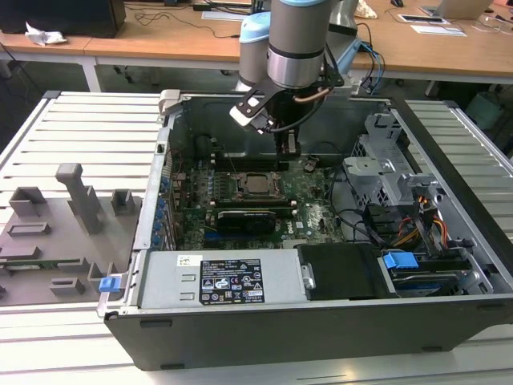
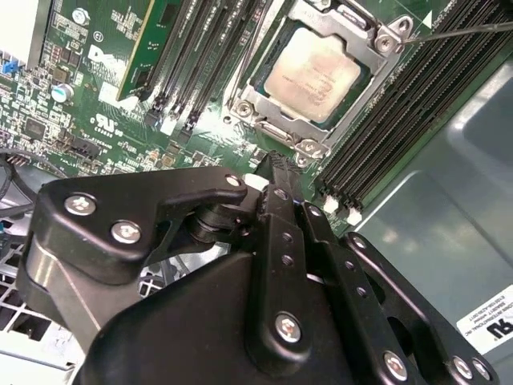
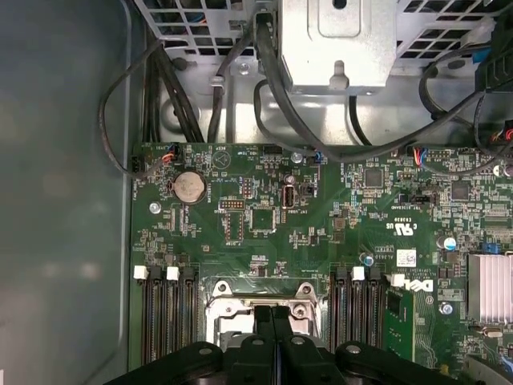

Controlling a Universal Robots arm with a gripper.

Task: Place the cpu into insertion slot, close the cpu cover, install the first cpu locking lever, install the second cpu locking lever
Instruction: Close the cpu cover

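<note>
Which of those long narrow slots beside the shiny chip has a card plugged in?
The one holding the green card: it is outermost in its bank, farthest from the cpu. The other slots are empty black channels.

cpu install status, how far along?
Done: the chip sits seated, with the cover frame lying flat around it. In hand: nothing; the tool is shut, poised close beside the chip. Left: likely the levers; one thin lever rod juts out past the frame's corner, looking unlatched.
</note>
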